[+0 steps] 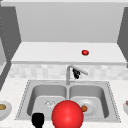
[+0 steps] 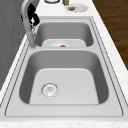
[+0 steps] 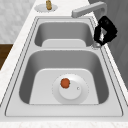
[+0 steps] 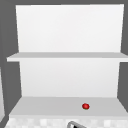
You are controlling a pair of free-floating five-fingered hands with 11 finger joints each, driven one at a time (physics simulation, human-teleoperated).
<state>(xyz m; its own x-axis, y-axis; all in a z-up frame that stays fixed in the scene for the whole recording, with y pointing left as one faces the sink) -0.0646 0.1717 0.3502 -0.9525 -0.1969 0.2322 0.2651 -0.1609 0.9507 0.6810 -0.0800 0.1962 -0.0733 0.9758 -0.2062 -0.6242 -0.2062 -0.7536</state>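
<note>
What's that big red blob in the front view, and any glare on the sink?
Front view: a red round shape covers part of the sink and the plate. Side views: even light, soft shading, no glare on the steel.

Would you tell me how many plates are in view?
3: a right-basin plate, a left counter plate and a right counter plate; the red ball may hide others.

Grey faucet, spout angled right; right robot hand close beside it.
</note>
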